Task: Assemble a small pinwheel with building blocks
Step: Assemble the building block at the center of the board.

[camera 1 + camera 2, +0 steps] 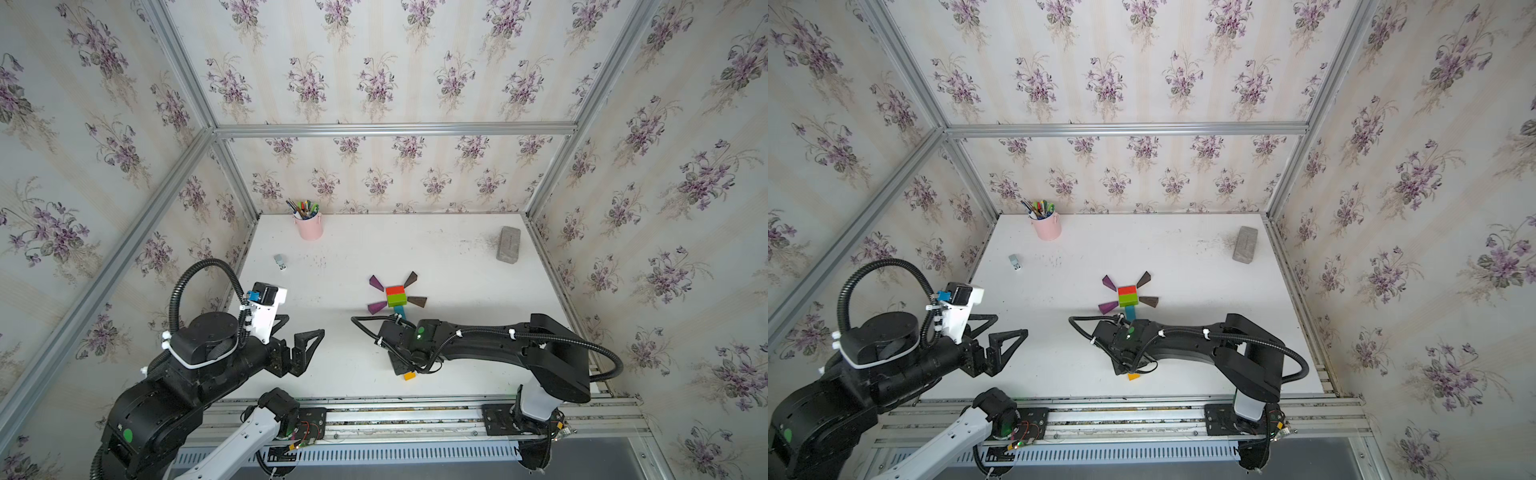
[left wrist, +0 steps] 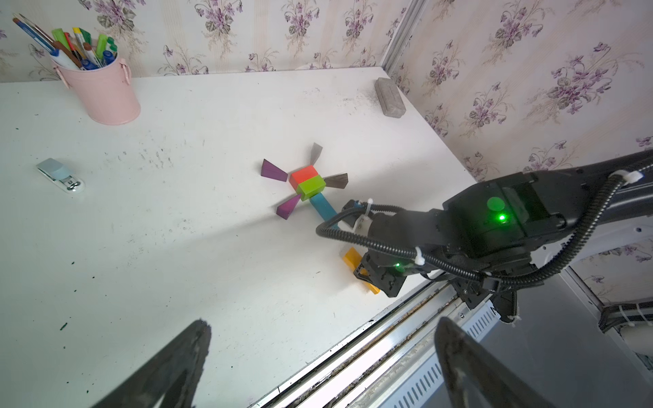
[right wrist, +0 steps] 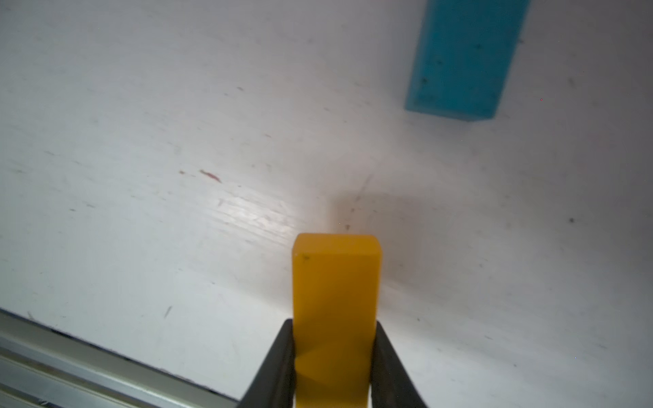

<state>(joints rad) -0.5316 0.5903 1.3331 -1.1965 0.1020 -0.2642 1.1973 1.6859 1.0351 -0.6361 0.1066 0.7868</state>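
The pinwheel [image 1: 395,295] lies flat mid-table: a red brick [image 1: 395,290] against a green brick [image 1: 396,299], two purple wedges [image 1: 376,282] and two dark-brown wedges [image 1: 417,301] fanning out, and a blue bar [image 1: 400,311] as stem. My right gripper [image 3: 335,323] is shut on the yellow bar [image 3: 335,282], low near the table's front edge. The bar's end points roughly toward the blue bar [image 3: 463,60], a gap apart and off to one side. My left gripper [image 1: 306,324] hangs open and empty, well left of the blocks.
A pink pen cup [image 1: 309,226] stands at the back left, with a small stapler [image 1: 281,262] in front of it. A rough grey brick [image 1: 508,244] lies at the back right. A metal rail [image 1: 415,409] runs along the table's front edge.
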